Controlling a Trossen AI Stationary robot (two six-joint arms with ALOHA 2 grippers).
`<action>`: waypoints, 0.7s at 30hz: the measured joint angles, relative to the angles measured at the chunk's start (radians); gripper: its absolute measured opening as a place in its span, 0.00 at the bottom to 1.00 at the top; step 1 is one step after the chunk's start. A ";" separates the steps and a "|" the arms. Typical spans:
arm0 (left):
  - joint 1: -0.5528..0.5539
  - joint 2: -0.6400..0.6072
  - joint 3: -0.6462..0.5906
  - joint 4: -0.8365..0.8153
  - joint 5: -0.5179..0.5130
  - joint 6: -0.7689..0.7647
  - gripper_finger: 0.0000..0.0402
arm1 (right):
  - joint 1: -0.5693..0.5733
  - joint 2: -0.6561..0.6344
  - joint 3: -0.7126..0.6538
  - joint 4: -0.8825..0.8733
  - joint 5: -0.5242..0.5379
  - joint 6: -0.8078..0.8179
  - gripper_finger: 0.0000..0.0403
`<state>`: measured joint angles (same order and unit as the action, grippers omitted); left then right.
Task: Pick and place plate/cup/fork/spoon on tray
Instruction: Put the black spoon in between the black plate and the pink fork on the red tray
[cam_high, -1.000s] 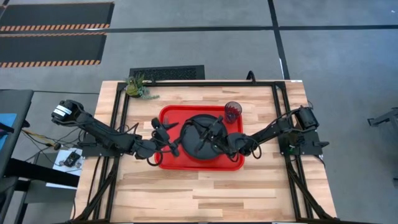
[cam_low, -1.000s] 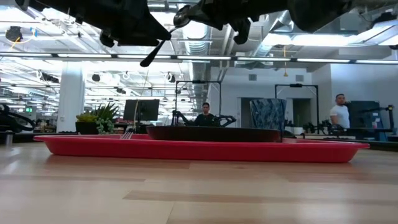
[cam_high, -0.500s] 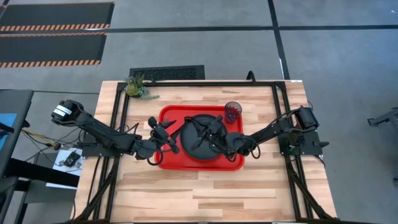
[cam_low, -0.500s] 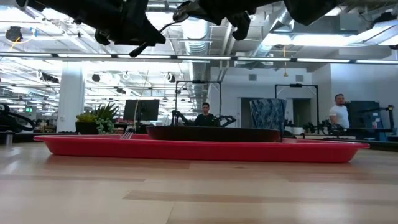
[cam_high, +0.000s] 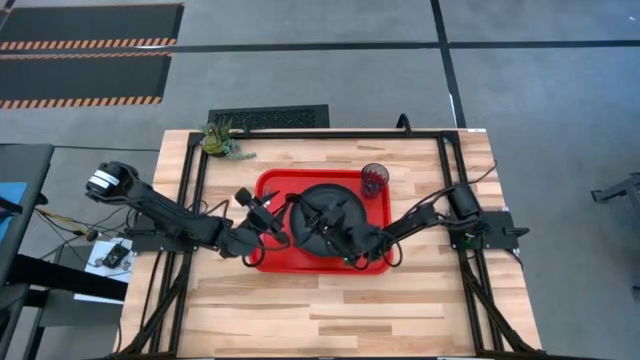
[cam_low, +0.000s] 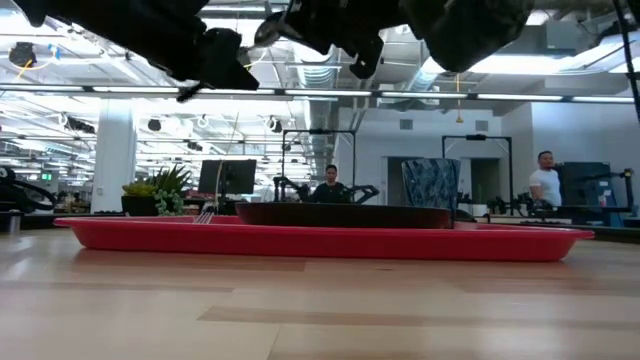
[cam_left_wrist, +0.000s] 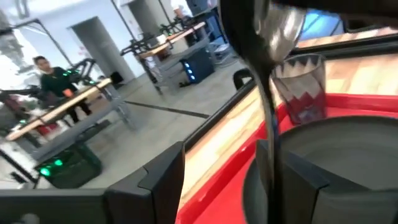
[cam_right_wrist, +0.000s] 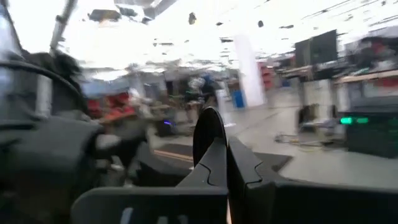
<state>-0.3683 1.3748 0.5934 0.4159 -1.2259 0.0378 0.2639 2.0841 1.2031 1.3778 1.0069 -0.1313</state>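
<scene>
The left gripper (cam_high: 262, 212) is hovering above the tray's (cam_high: 300, 266) left edge, its fingers part open around the spoon's thin handle, with the oval bowl sticking out beyond the fingertips. The spoon is hanging in the air over the tray and is not yet lying on it. The right gripper (cam_high: 345, 238) is hanging above the middle of the tray, over the plate (cam_high: 310, 198), with its 2 fingers pressed together on the spoon. The plate is sitting in the tray's centre, the cup (cam_high: 375, 179) is standing upright at the tray's far right corner, and the fork (cam_low: 206, 213) is resting on the tray's left part. By my judgement the spoon is being the last of the 4 pieces to go down. It is looking light, stiff and smooth, so it is likely to swivel or slip in a 2-finger pinch; holding it mid-handle is suiting it best. Releasing it low over bare tray floor beside the plate is seeming wise, since a drop could make it bounce or skid.
</scene>
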 joint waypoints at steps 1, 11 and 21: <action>0.000 0.010 0.002 0.006 -0.013 0.001 0.47 | 0.004 0.002 0.008 -0.003 0.017 -0.021 0.01; -0.041 0.052 0.058 0.002 -0.123 0.047 0.41 | -0.004 -0.001 0.021 0.012 0.049 -0.075 0.01; -0.076 0.051 0.119 -0.086 -0.170 0.007 0.44 | -0.003 -0.013 0.021 0.033 0.035 -0.088 0.01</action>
<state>-0.4442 1.4261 0.7120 0.3295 -1.3956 0.0447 0.2607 2.0716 1.2240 1.4108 1.0424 -0.2197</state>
